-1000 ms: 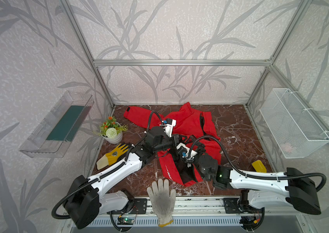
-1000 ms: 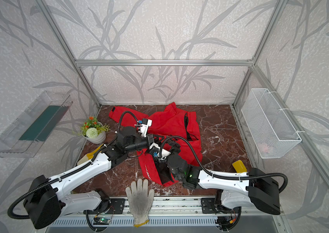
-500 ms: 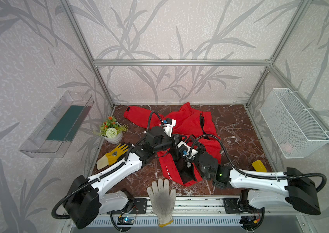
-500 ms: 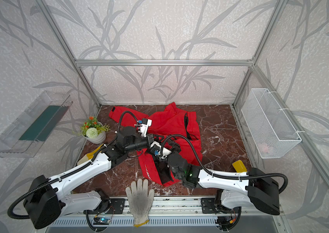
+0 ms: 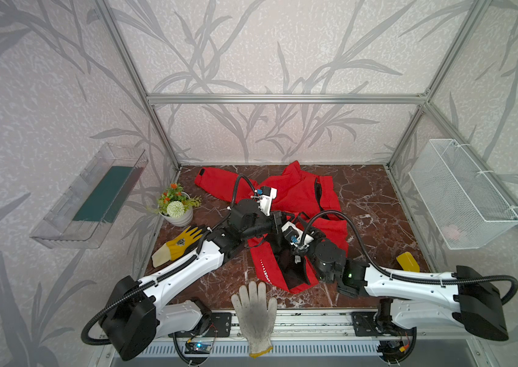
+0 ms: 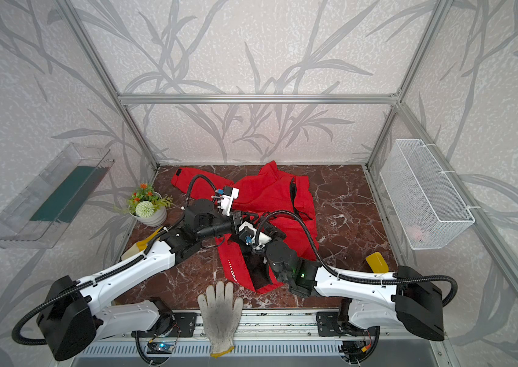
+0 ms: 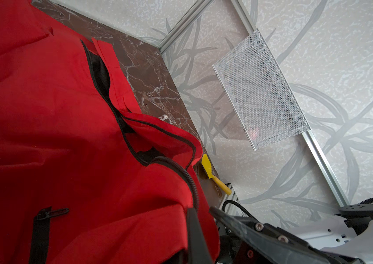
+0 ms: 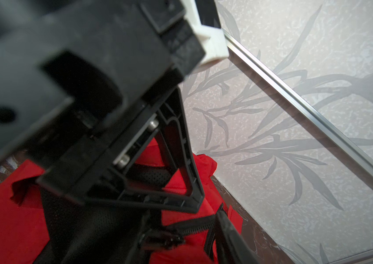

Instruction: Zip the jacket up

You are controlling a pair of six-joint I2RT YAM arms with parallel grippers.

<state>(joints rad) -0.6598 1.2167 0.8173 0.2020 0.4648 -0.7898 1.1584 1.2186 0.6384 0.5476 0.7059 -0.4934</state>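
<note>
Red jacket [image 5: 299, 193] sprawls from the worktop's [image 5: 372, 203] far edge toward its near edge, front zipper [image 7: 121, 118] unzipped. The left pincer [image 5: 279, 218] is clamped tight at the front, likely steadying the cloth for zipping; the right pincer's [image 5: 291, 223] spread I cannot tell.

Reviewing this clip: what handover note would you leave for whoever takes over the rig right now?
Left gripper: shut, seemingly pinching the jacket near its front edge.
Right gripper: fingers either side of the zipper slider; grip unclear.
Jacket lies spread on the table, front open, black lining showing.
Done: nothing zipped yet.
Left: seat the slider, then pull it up the front.
</note>
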